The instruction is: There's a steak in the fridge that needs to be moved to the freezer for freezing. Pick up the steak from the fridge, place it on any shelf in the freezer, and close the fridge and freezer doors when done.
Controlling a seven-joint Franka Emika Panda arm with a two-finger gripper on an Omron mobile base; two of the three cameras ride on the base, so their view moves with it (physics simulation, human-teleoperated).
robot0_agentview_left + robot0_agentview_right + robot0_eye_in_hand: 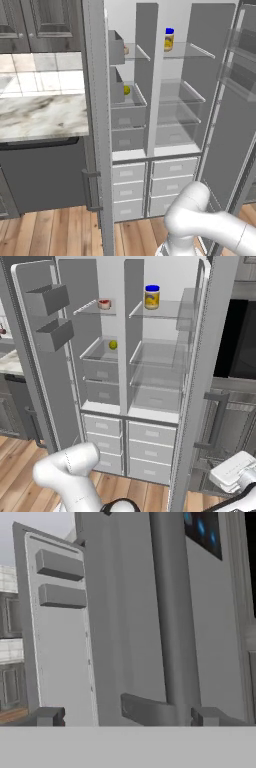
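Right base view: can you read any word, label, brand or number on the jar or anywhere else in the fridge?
No text can be read.
Yellow jar with blue lid on the top right glass shelf: its label band is too blurred to read.
Small red-and-white steak on the top left shelf: no label.
Grey drawers: blank fronts.

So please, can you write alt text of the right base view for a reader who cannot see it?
An open grey fridge-freezer with both doors swung wide: a small red steak on the top left glass shelf, a yellow jar with a blue lid on the top right, a small yellow-green fruit lower left. The white robot arm rises below.
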